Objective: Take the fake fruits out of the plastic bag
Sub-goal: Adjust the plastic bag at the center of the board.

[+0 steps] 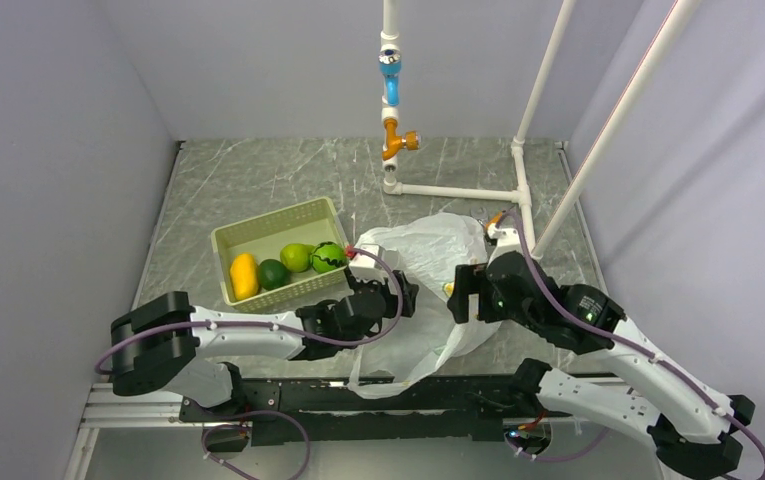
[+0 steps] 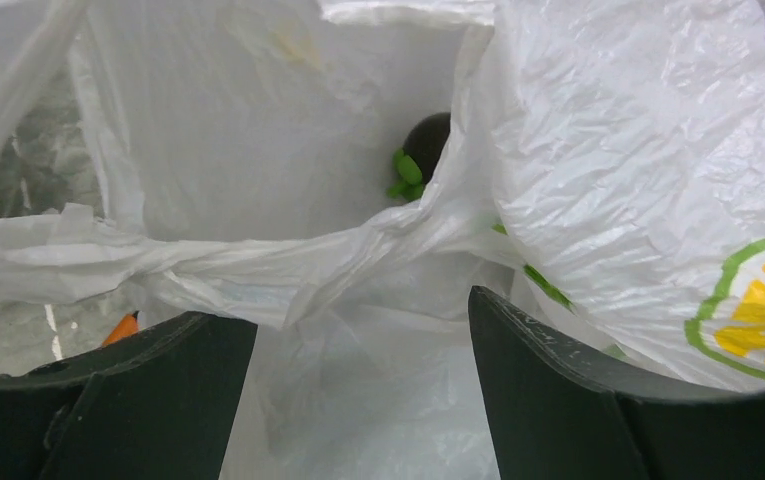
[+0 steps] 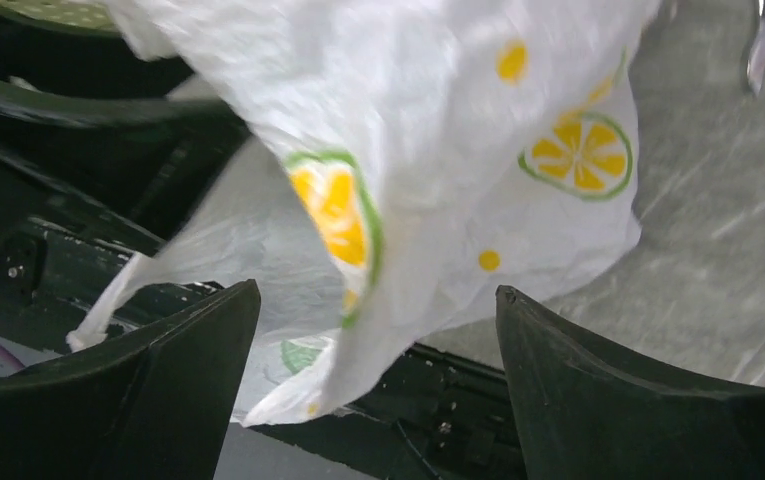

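The plastic bag [image 1: 428, 250] lies crumpled between my two arms, white with citrus prints. In the left wrist view I look into the bag [image 2: 258, 130], where a dark round fruit [image 2: 428, 140] with green leaves sits deep inside. My left gripper [image 2: 363, 320] is open at the bag's left side [image 1: 406, 296], with loose film between its jaws. My right gripper [image 3: 378, 300] is open at the bag's right side [image 1: 456, 295], and a fold of the bag [image 3: 438, 130] hangs loose between its jaws. A yellow mango [image 1: 244, 275], a small green fruit [image 1: 274, 274], a green pear [image 1: 296, 257] and a striped green ball [image 1: 328, 257] lie in the basket [image 1: 268, 222].
The pale green basket stands left of the bag. A white pipe frame [image 1: 458, 192] with blue and orange fittings [image 1: 391, 85] rises behind it. A slanted white pole [image 1: 608, 120] stands at the right. Something small and orange [image 2: 123, 328] shows beside the left finger. Grey walls close in on both sides.
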`<control>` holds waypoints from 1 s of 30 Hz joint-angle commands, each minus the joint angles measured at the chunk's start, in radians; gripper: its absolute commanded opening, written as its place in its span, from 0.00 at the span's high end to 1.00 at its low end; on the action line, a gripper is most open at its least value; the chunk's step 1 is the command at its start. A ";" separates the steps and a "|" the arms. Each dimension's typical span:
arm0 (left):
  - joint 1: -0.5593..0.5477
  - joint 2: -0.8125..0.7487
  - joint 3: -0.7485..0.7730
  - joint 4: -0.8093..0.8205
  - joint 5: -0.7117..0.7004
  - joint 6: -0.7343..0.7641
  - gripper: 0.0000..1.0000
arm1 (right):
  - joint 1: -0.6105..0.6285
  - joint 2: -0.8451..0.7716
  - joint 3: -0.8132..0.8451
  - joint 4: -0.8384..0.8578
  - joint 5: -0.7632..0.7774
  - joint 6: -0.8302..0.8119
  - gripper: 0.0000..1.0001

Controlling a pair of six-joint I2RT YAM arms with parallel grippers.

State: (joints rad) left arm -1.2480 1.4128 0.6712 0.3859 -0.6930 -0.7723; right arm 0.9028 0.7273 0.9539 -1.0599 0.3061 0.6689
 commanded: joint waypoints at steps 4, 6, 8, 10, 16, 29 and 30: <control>-0.004 -0.026 0.086 -0.065 0.087 0.031 0.18 | 0.010 0.159 0.193 0.133 -0.012 -0.369 0.02; -0.004 -0.037 0.094 -0.069 0.097 0.042 0.18 | 0.035 0.210 0.197 0.153 0.056 -0.441 0.01; -0.004 -0.045 0.096 -0.077 0.102 0.043 0.18 | 0.072 0.238 0.177 0.197 0.129 -0.513 0.01; -0.004 -0.050 0.090 -0.071 0.100 0.043 0.17 | 0.099 0.260 0.152 0.243 0.179 -0.577 0.01; -0.004 -0.057 0.071 -0.047 0.100 0.043 0.17 | 0.108 0.273 0.035 0.378 0.221 -0.683 0.07; -0.004 -0.089 0.016 -0.016 0.119 0.050 0.16 | 0.084 0.269 -0.060 0.528 0.349 -0.607 0.88; -0.004 -0.091 0.008 -0.010 0.128 0.050 0.16 | 0.084 0.257 -0.062 0.548 0.317 -0.625 0.97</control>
State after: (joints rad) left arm -1.2472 1.3586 0.7067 0.3168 -0.5968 -0.7425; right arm 0.9936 1.0309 0.8944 -0.6392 0.6250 0.0677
